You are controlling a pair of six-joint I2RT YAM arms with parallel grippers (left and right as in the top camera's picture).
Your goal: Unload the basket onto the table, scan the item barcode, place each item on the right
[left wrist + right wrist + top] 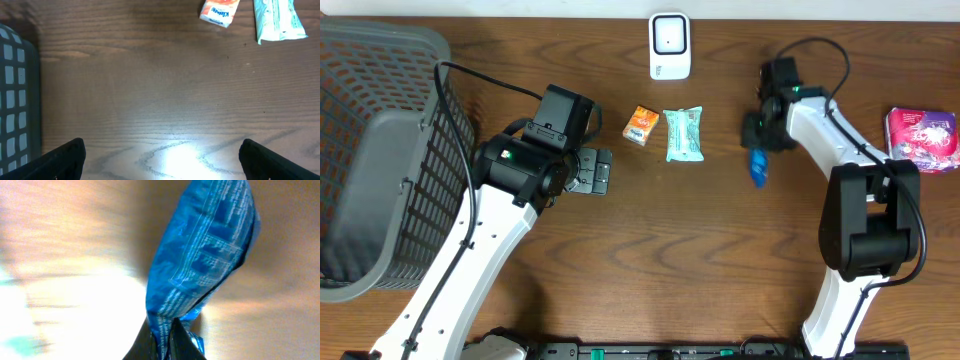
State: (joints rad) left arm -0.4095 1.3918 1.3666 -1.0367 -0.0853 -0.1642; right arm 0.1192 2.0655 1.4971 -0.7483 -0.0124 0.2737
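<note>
A blue packet [757, 167] hangs from my right gripper [760, 140] at the right of the table, a little off the wood. In the right wrist view the two dark fingers [183, 342] of the gripper [165, 330] are shut on the bottom seam of the blue packet [205, 260], whose printed side faces the camera. The white barcode scanner [669, 45] stands at the back edge, left of that arm. My left gripper [592, 172] is open above bare wood, its fingertips [65, 160] wide apart with nothing between them.
A small orange packet [641, 125] and a pale green packet [683, 135] lie side by side in front of the scanner, also seen as the orange packet [219, 11] and green packet [275, 20]. A pink packet [921, 138] lies far right. A grey basket [380, 150] fills the left side.
</note>
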